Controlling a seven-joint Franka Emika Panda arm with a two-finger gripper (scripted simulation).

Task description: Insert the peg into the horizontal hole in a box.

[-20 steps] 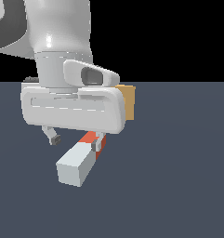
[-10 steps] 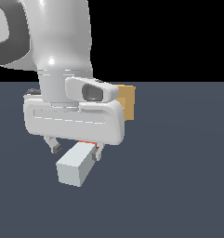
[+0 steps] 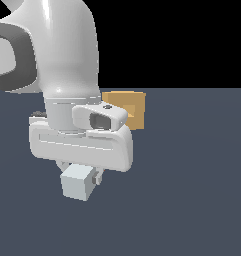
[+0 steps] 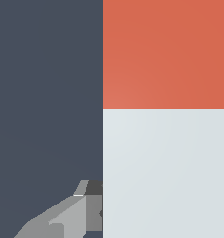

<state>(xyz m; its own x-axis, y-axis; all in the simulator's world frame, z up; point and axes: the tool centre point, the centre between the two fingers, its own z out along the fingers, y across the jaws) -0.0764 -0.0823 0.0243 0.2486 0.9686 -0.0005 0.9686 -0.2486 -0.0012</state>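
The peg lies on the dark floor. Its light grey end sticks out from under my hand toward the camera. In the wrist view its red-orange part and grey part fill half the picture. My gripper is low over the peg, with one finger on each side of it. Only one finger shows in the wrist view, right beside the peg's edge. The jaws are closed on the peg. The tan box stands behind my hand, partly hidden. Its hole shows faintly.
The dark grey floor stretches around the peg and the box. The white arm blocks much of the exterior view's left.
My hand has come down over the peg. It now hides the peg's red end in the exterior view. The peg and the box have not moved.
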